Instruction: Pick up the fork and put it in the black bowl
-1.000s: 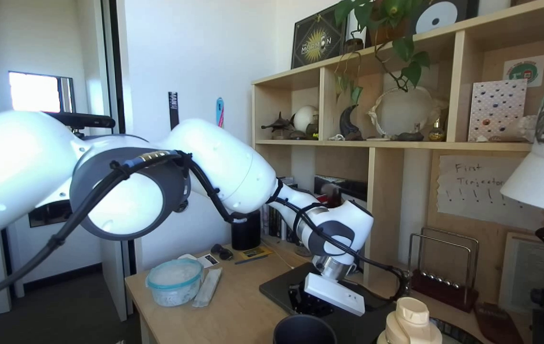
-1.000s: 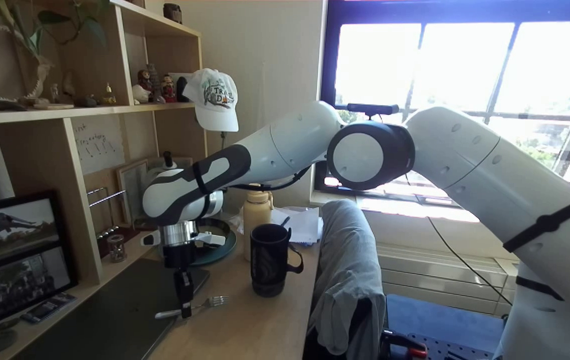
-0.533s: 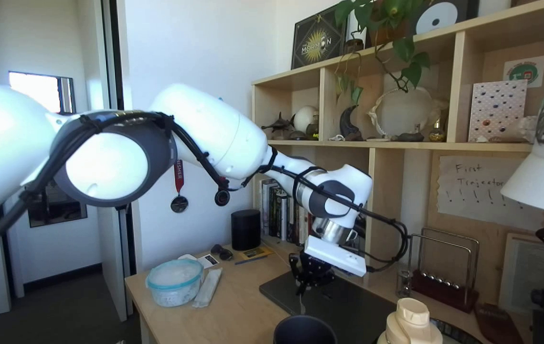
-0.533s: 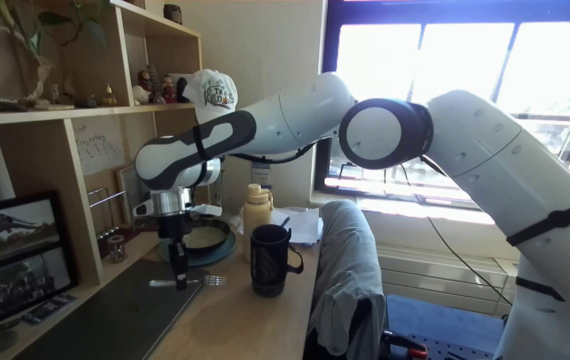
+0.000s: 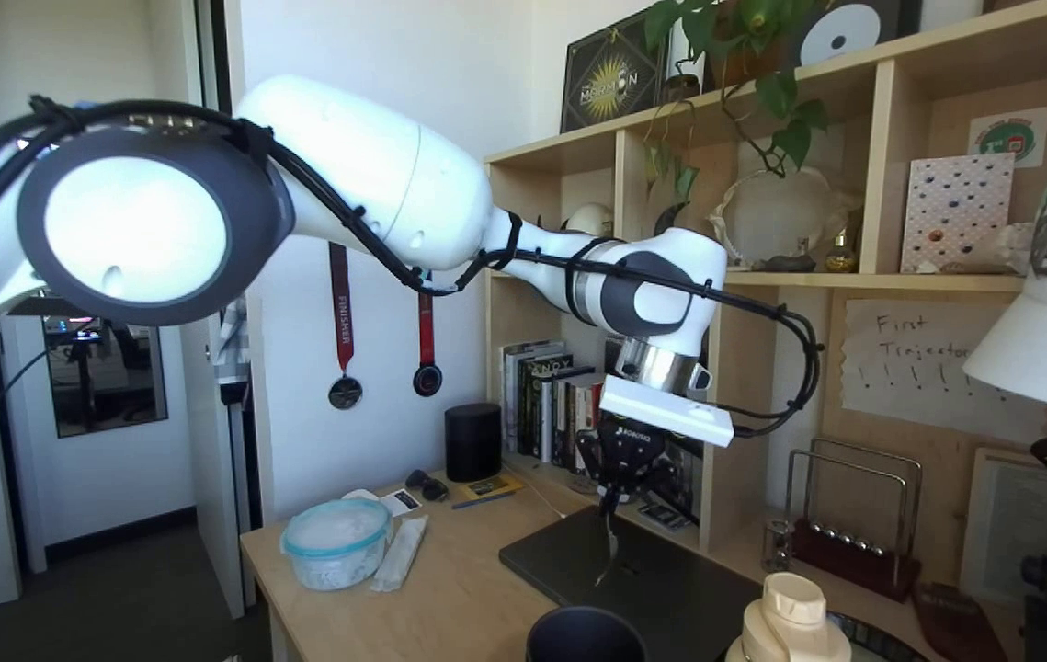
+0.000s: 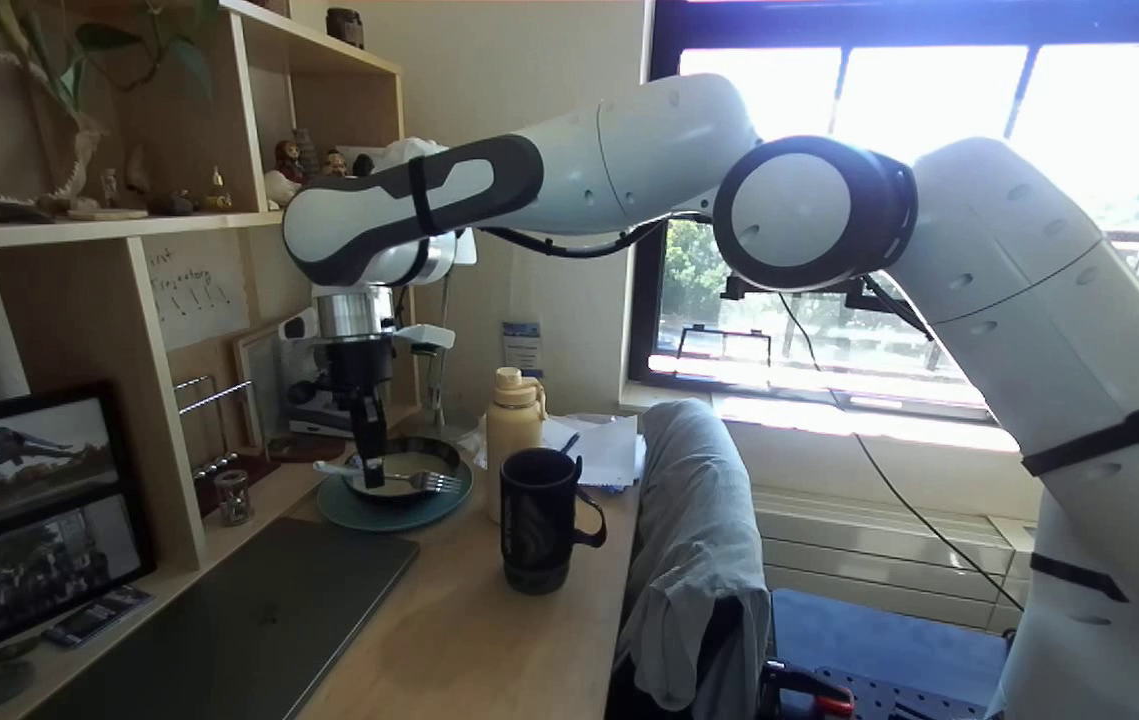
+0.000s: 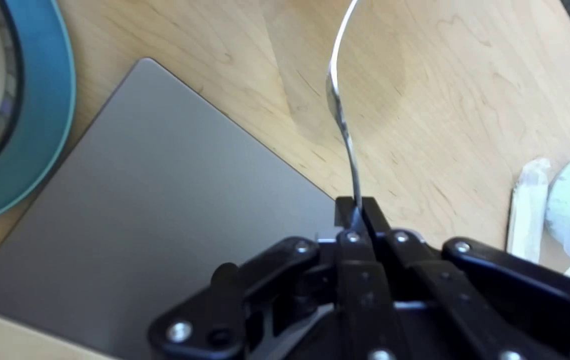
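Observation:
My gripper (image 5: 610, 504) is shut on the silver fork (image 5: 611, 552), gripping its handle, and holds it in the air above the dark flat slab. In an exterior view the gripper (image 6: 372, 474) holds the fork (image 6: 429, 482) roughly level, tines to the right. In the wrist view the fork (image 7: 336, 95) runs up from the fingertips (image 7: 360, 212), its tines seen edge-on, reaching the top edge. The black bowl (image 6: 427, 447), pale inside with a dark patterned rim, sits on a blue-green plate (image 6: 379, 515). In the wrist view the bowl (image 7: 10, 85) is at the upper left, partly cut off, away from the fork.
A tall black mug (image 6: 537, 520) and a cream bottle (image 6: 514, 430) stand beside the plate. The dark slab (image 7: 174, 210) lies on the wooden table. A light-blue lidded tub (image 5: 336, 552) stands at the far end. Shelves (image 5: 739, 395) with a Newton's cradle (image 5: 854, 542) rise behind.
My gripper has risen from the table with the fork in it, lifting the fork well above the slab. The arm's elbow has also moved up. The bowl, plate and mug have not moved.

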Action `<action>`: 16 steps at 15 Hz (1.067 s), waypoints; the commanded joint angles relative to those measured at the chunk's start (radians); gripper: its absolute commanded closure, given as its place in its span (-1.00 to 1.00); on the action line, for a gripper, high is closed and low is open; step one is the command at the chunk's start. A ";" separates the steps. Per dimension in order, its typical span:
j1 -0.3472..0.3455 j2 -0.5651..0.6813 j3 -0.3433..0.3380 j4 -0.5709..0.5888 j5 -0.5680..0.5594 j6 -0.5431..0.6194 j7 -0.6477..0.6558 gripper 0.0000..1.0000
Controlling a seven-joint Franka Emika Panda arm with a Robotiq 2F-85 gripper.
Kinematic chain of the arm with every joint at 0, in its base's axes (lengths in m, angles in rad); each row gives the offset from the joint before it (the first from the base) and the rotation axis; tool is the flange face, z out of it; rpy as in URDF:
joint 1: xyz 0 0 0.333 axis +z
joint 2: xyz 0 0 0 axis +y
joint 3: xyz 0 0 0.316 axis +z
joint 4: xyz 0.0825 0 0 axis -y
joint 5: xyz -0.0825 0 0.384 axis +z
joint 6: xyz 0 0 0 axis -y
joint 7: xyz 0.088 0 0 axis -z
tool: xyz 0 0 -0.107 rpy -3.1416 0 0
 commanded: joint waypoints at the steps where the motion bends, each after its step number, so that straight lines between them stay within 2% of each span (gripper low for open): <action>1: 0.015 -0.017 -0.030 0.037 -0.043 -0.004 0.031 0.90; 12: 0.022 0.105 -0.078 0.292 -0.151 0.028 0.054 0.94; 13: 0.023 0.113 -0.078 0.306 -0.158 0.024 0.055 0.95; 14: 0.006 0.076 -0.062 0.240 -0.135 0.021 0.036 0.92; 16: 0.011 0.096 -0.066 0.268 -0.141 0.021 0.036 0.92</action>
